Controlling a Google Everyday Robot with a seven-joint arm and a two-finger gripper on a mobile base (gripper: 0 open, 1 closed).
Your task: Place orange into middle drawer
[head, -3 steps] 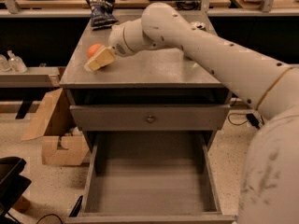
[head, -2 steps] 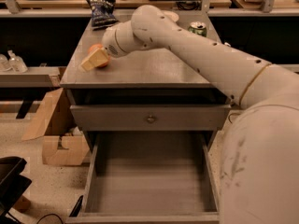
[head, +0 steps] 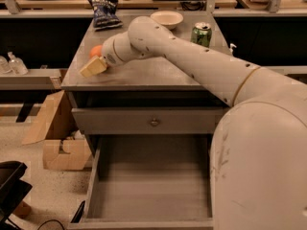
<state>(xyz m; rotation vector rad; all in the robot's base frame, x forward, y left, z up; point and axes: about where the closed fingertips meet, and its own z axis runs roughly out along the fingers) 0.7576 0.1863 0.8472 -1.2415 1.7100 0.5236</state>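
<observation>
Claw first. The gripper [head: 93, 67] sits low over the left front corner of the cabinet top [head: 163, 73], its tan end pointing left and toward the front edge. We cannot tell whether it is wide, narrow or shut, but it is not yet closed on anything.

- The orange [head: 96, 50] lies on the cabinet top directly behind the gripper, only its upper left part showing past the wrist. We cannot tell whether the two touch.
- Change over the last second: the gripper creeps a little left and toward the front edge, and the forearm swings across so that more of the arm fills the right of the view. The orange stays in about the same spot on the top.
- The green can [head: 201, 34], hidden behind the arm a second ago, is in view at the back right. The bowl [head: 166, 19] and the chip bag [head: 104, 11] stand along the back, well apart from the orange.
- Below, the top drawer front [head: 154, 122] with its knob is closed. The middle drawer [head: 148, 190] is pulled out, its floor bare.

Our reading: the orange is not lifted, so the task has yet to move past the grasp stage. The arm appears to be settling its approach beside the fruit. Once held, the orange must go forward over the front edge and down into the open drawer. Being round, it could roll away if nudged rather than gripped.
</observation>
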